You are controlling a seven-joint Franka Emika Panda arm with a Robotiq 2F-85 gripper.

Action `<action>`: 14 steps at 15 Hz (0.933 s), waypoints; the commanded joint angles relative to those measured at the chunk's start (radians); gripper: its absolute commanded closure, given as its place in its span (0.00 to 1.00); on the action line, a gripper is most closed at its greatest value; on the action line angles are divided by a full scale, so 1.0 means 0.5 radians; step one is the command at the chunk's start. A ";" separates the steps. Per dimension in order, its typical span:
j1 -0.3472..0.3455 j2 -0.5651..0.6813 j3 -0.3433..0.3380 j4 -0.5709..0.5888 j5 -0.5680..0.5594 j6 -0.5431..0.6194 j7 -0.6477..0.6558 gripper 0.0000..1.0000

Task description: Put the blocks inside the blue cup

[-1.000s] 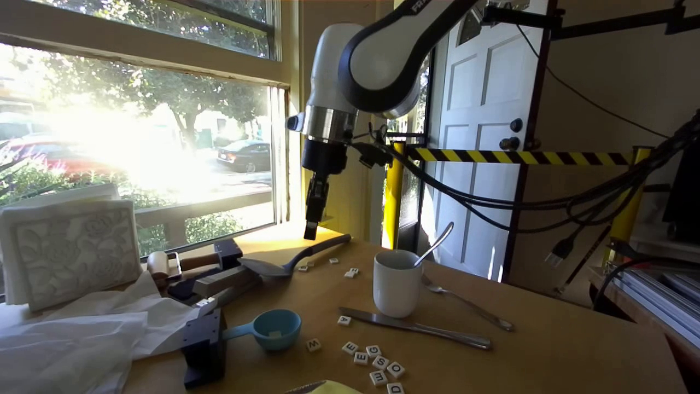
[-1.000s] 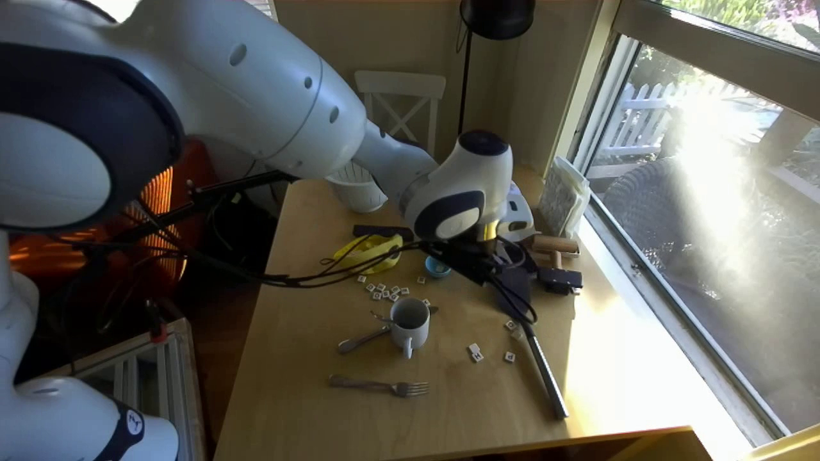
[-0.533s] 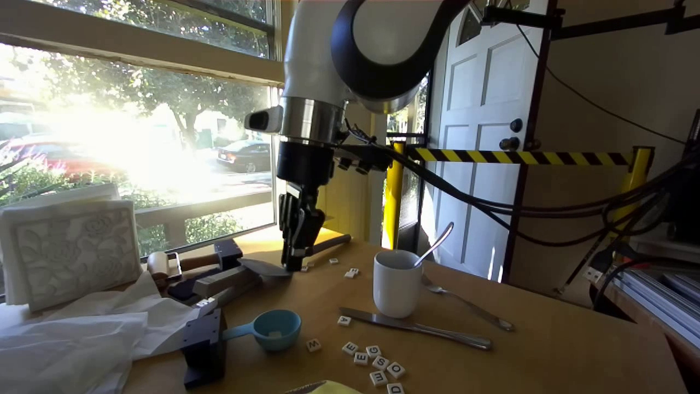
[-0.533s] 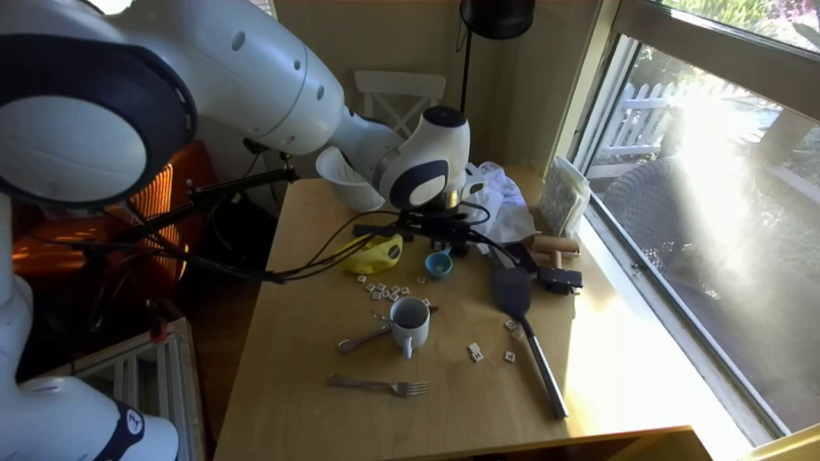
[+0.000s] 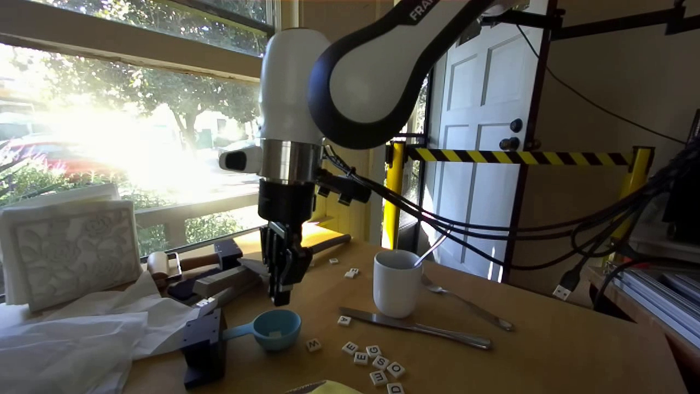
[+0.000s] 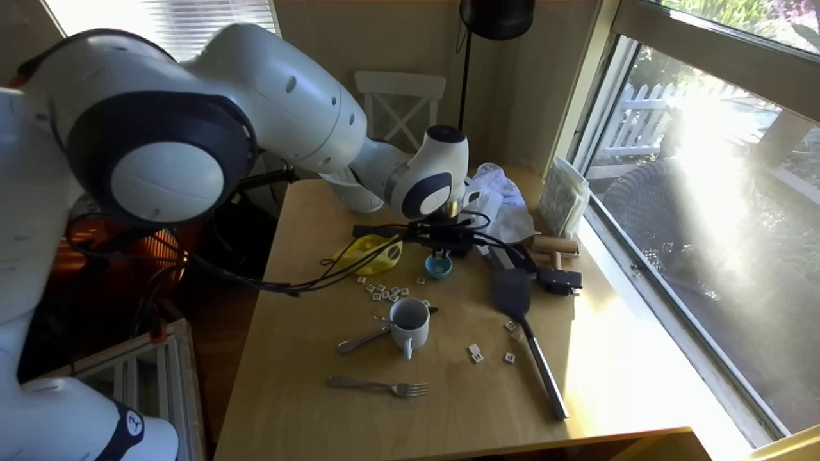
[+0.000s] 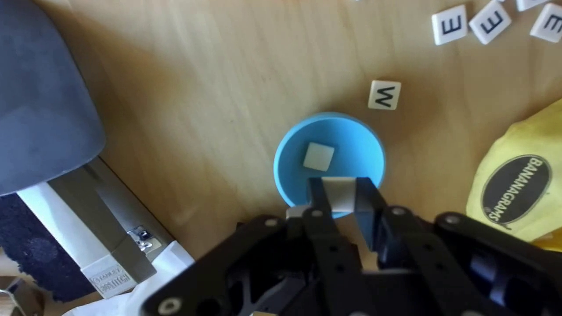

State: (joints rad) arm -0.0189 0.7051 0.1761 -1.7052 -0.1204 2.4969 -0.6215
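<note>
The blue cup [image 5: 277,345] stands on the table with its handle towards a black block-shaped stand. It also shows in the wrist view [image 7: 360,147]. One cream block [image 7: 318,156] lies inside it. My gripper [image 7: 339,193] is shut on another cream block [image 7: 341,199], held between the fingertips. In the wrist view the held block overlaps the cup's near rim. In an exterior view the fingertips [image 5: 280,298] are just above the cup. A block marked W [image 7: 384,95] lies beside the cup. Several lettered blocks [image 5: 380,362] lie grouped nearby, and a few more [image 6: 476,357] lie farther off.
A white mug [image 5: 396,284] with a spoon stands near a knife [image 5: 415,328] and a fork [image 6: 384,386]. A dark spatula [image 6: 512,291], a black stand [image 5: 203,347] and a yellow bag [image 7: 518,175] lie around the cup.
My gripper has moved from above the spatula's handle side towards the blue cup and lowered, now just over it. The blocks on the table and the cup have not moved.
</note>
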 commanded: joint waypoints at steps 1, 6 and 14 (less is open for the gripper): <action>0.061 0.180 -0.044 0.238 -0.078 -0.089 -0.003 0.95; 0.092 0.277 -0.056 0.383 -0.100 -0.186 0.009 0.46; 0.068 0.199 -0.210 0.405 -0.068 -0.207 0.330 0.00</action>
State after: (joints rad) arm 0.0215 0.8222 0.1213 -1.5251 -0.1458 2.4193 -0.5598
